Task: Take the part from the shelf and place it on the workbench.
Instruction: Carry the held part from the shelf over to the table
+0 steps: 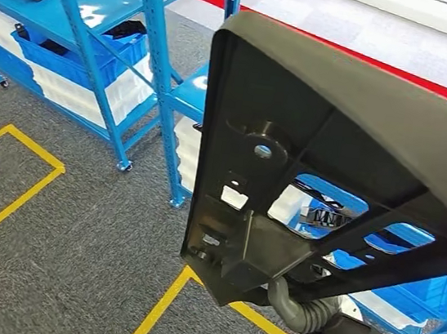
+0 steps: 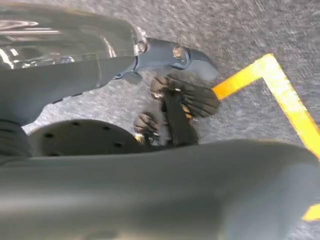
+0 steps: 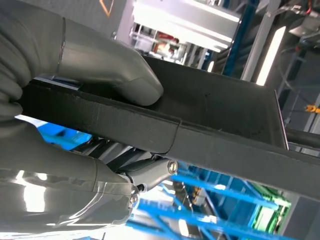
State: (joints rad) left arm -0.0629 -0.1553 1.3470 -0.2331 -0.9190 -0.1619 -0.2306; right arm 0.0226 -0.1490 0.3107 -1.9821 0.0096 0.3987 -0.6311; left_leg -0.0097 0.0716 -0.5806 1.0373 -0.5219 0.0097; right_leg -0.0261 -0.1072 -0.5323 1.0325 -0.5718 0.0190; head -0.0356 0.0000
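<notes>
A large black plastic part [image 1: 338, 133] with ribs and cut-outs hangs close in front of my head, tilted, its underside toward me. My right hand [image 3: 94, 65] grips one edge of the part [image 3: 211, 115]: the thumb [image 3: 128, 82] presses on its upper face and the fingers [image 3: 151, 170] lie beneath it. In the head view only the grey ribbed right wrist [image 1: 304, 311] shows below the part. My left hand [image 2: 177, 95] hangs over the grey carpet, holding nothing, its thumb apart from the loosely bent dark fingers [image 2: 196, 100].
A blue steel shelf [image 1: 151, 59] stands to the left and behind the part, holding a blue bin [image 1: 80, 56] with dark pieces. Yellow tape squares [image 1: 14, 181] mark the grey carpet, one below the part [image 1: 159, 307]. A red floor line [image 1: 407, 74] runs behind.
</notes>
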